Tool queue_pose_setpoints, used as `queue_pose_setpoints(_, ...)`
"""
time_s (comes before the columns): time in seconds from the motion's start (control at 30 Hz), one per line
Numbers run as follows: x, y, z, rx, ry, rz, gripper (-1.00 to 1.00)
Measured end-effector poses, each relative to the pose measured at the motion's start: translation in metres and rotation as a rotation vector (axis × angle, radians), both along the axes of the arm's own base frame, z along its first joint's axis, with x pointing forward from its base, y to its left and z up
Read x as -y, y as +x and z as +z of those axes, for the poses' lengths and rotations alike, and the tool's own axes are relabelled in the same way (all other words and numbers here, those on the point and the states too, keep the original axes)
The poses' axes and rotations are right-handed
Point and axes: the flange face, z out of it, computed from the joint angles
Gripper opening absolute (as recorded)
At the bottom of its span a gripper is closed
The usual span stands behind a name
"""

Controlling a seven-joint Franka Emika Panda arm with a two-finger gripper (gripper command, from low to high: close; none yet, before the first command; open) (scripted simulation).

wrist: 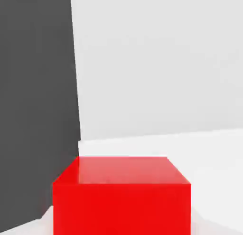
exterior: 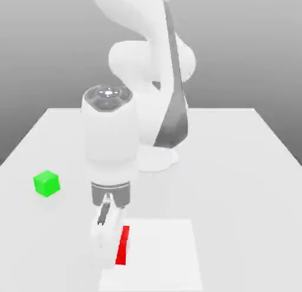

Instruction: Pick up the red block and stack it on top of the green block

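The red block [exterior: 122,245] sits low at the front of the table, mostly hidden behind a white finger, with one narrow red face showing. In the hand view the red block [wrist: 121,193] is very close and centred under the hand. My gripper [exterior: 114,247] reaches straight down from the white arm and is shut on the red block. The green block [exterior: 46,183] rests on the table well off to the exterior view's left and a little farther back, apart from the gripper.
A brighter white square patch [exterior: 165,255] lies on the grey-white table [exterior: 248,167] under and beside the red block. The arm's base [exterior: 156,158] stands at the middle back. In the hand view a dark area [wrist: 35,110] lies past the table's edge.
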Motion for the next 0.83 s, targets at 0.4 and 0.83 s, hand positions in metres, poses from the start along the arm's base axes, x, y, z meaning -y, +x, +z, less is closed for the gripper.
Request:
queue_pose_setpoints(0.4,0.162,-0.210,0.027,0.032,-0.008,-0.938,-1.00)
queue_pose_setpoints(0.83,0.172,-0.270,-0.035,0.061,0.031,-1.197,1.00)
